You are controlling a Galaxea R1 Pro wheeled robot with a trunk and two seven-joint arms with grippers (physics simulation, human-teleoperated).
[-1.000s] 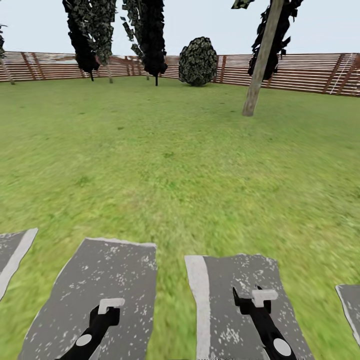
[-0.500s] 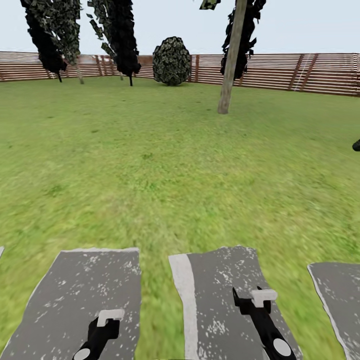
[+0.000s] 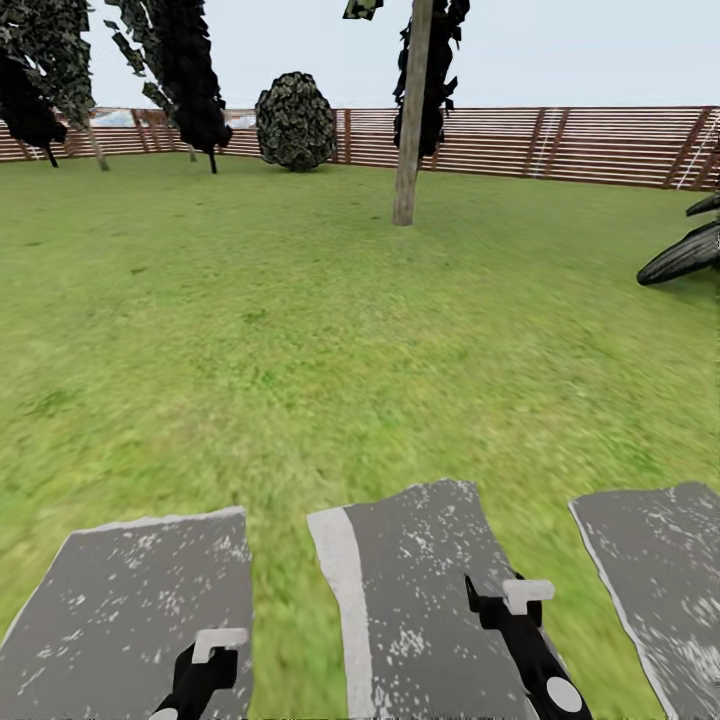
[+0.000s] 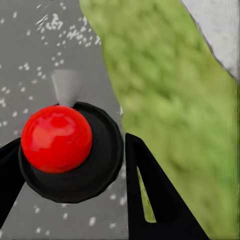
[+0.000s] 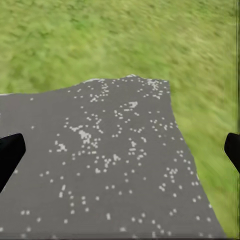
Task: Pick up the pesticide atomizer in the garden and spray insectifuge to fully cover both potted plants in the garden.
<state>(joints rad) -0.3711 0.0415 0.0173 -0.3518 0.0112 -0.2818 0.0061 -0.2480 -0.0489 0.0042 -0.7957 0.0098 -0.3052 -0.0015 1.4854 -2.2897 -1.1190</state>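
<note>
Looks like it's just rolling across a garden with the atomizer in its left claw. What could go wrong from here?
Likely little, yet:
1. A tree trunk stands ahead on the lawn; steering straight on could meet it.
2. Dark fronds lie low at the right edge, easy to clip while turning.
3. Wheels crossing from stepping stones onto grass might jolt the open right claw.

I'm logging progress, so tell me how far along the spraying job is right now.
Done: the atomizer is picked up. The right gripper is open and empty over a stepping stone, and the left gripper holds the atomizer. In hand: the robot faces open lawn toward the fence, apparently searching. Left: reach and spray both plants.
</note>
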